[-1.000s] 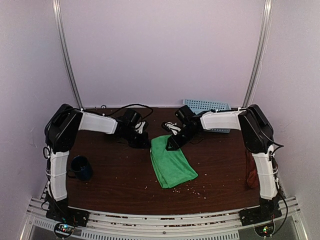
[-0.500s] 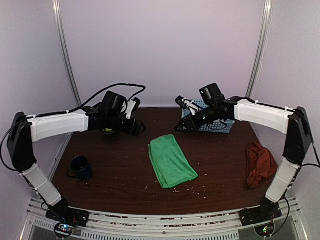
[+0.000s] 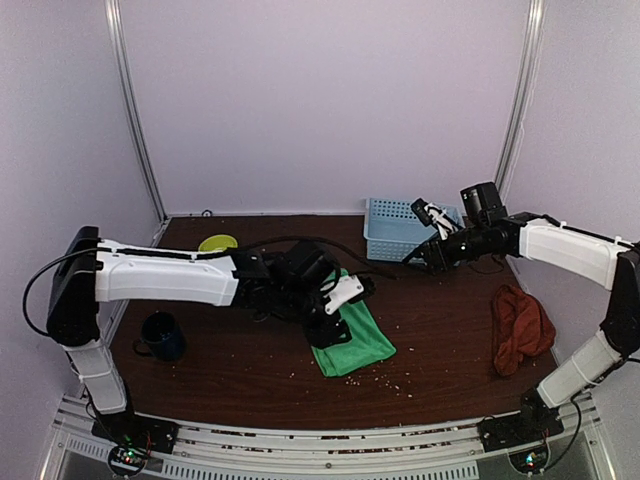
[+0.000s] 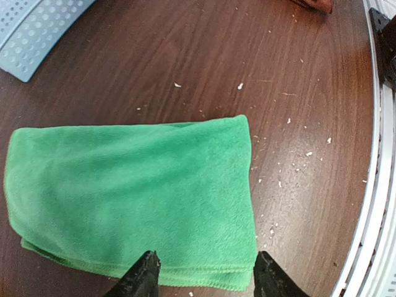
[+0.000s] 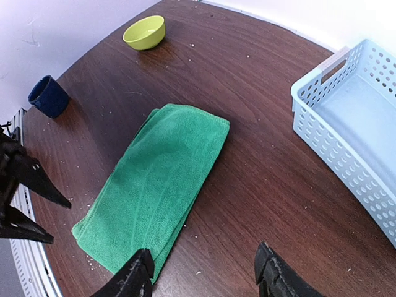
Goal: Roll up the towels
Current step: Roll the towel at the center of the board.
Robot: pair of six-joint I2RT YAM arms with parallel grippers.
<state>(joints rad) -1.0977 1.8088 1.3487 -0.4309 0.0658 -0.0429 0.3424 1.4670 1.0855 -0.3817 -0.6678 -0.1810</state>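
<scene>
The green towel [image 3: 362,338] lies folded flat in the middle of the table. It fills the left wrist view [image 4: 130,198] and also shows in the right wrist view [image 5: 158,192]. My left gripper [image 3: 330,330] is open low over the towel's left edge, and its fingertips [image 4: 146,273] straddle the near hem. The rust towel [image 3: 520,325] lies crumpled at the right edge, away from both grippers. My right gripper [image 3: 430,250] is open and empty, held above bare table in front of the basket; the right wrist view [image 5: 204,275] shows its jaws wide apart.
A light-blue basket [image 3: 398,226] stands at the back, just behind my right gripper. A yellow-green bowl [image 3: 218,242] sits at the back left and a dark blue cup [image 3: 162,335] at the left. Crumbs are scattered near the front edge [image 3: 330,425].
My left arm has swung from the back left out over the green towel. My right arm has drawn back to the right, in front of the basket. The bowl is now uncovered.
</scene>
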